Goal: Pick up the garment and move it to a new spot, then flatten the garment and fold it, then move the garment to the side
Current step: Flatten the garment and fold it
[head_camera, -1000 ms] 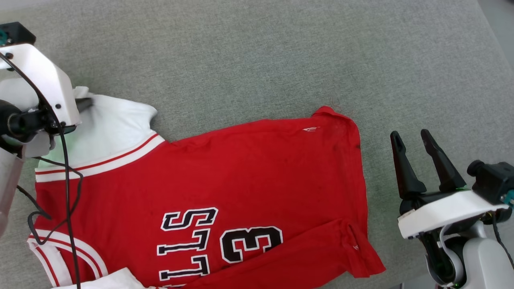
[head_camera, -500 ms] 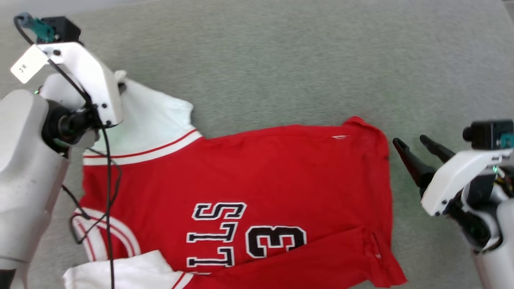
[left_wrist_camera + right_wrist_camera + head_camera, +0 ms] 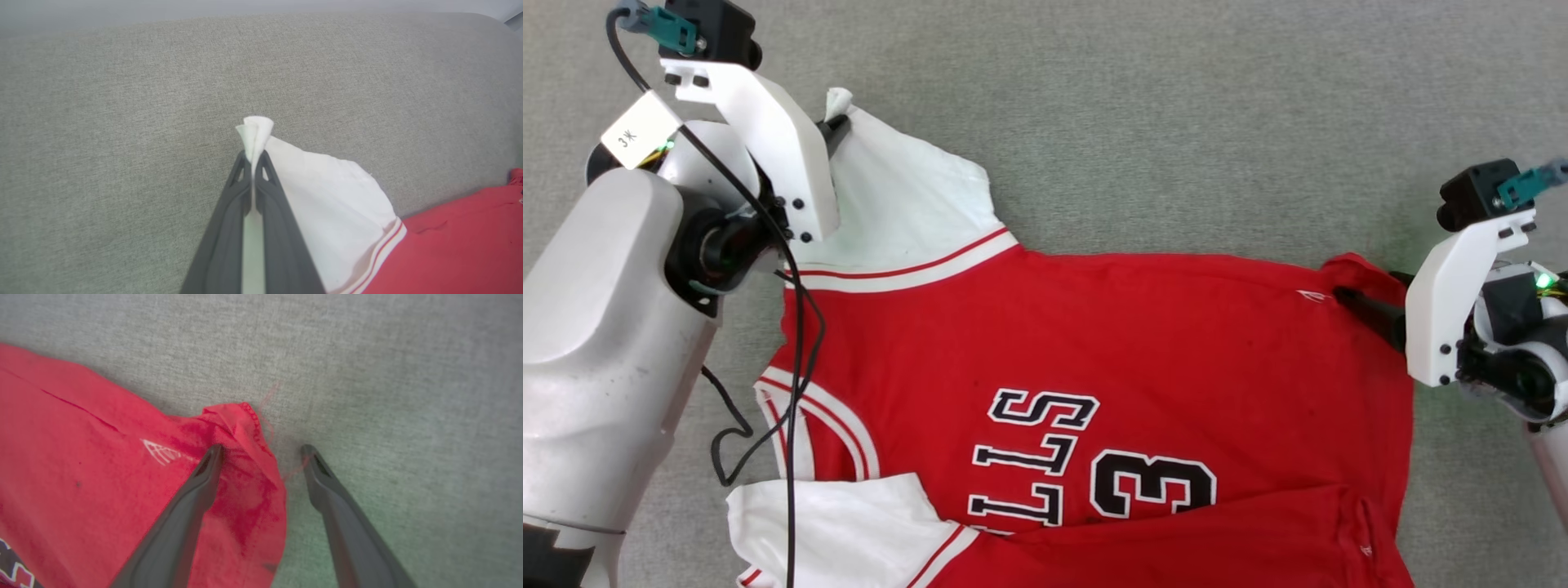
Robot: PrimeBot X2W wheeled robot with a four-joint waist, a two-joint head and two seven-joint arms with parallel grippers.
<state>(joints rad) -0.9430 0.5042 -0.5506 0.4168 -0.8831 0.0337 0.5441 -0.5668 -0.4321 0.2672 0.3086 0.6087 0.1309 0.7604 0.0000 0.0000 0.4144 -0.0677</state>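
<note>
Head view: thin red garment, white sleeves, on grey woven cloth; left gripper pinches a sleeve tip, right gripper gapes astride the hem.

On the red front of the garment stand black, white-outlined letters, turned sideways, reading "LLS", with a large digit "3" just beside them. A small white tag hung on a black cable shows "3" and a character too small to read. A tiny white emblem near the hem carries no legible words.
</note>
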